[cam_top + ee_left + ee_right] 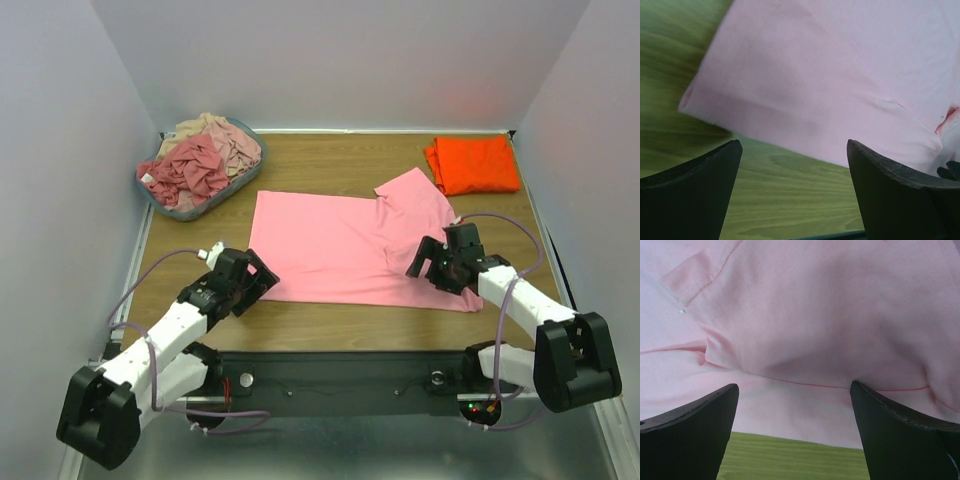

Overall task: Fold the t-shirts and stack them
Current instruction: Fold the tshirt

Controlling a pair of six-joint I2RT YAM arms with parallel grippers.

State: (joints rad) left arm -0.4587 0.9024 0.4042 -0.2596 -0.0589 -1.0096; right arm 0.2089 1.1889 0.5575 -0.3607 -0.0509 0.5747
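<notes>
A light pink t-shirt (pixel 345 250) lies spread flat in the middle of the table, one sleeve folded over at its right end. My left gripper (pixel 258 283) is open and empty at the shirt's near left corner, over bare wood; the wrist view shows that corner of the shirt (pixel 840 75) just beyond my fingers (pixel 695 195). My right gripper (pixel 432 265) is open and empty over the shirt's near right edge, with the hem (pixel 805 340) between and beyond my fingers (pixel 900 435). A folded bright orange t-shirt (pixel 472 163) lies at the back right.
A grey-blue oval basket (pixel 160 198) at the back left holds dusty rose (pixel 190 170) and beige (pixel 225 135) shirts in a heap. White walls close in the table on the left, back and right. A dark rail runs along the near edge.
</notes>
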